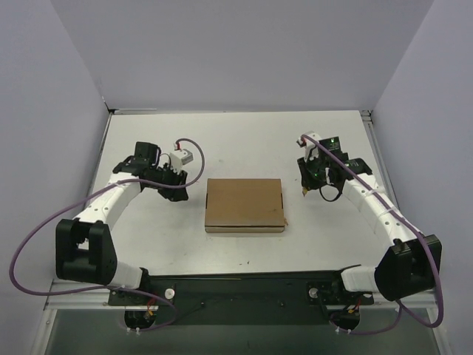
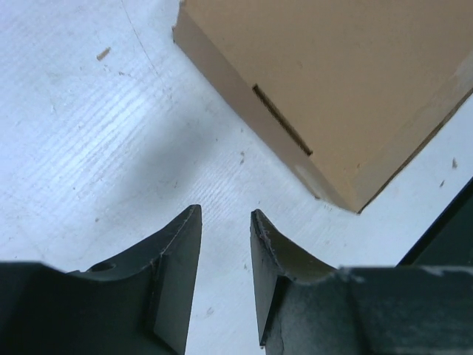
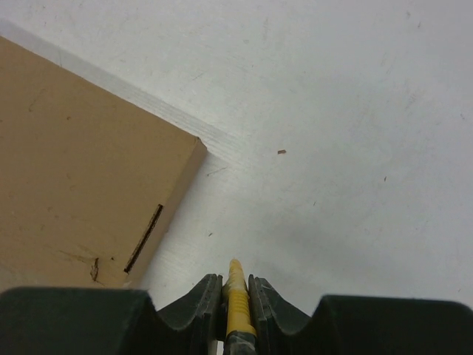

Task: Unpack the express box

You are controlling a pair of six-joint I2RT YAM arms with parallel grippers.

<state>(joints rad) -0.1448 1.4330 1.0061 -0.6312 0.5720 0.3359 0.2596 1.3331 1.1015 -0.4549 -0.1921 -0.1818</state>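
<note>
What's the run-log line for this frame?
express box closed | left tool open, empty, beside box | right tool shut on yellow implement

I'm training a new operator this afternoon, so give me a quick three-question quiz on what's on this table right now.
1. True or false: the box lies flat on the table with its lid shut.
2. What is in the right hand? A: nothing. B: a yellow tool. C: a flap of the box.
3. Fill in the blank: the left hand, near a corner of the box, is ___ and holds nothing.

Key: 1 true; 2 B; 3 open.
</note>
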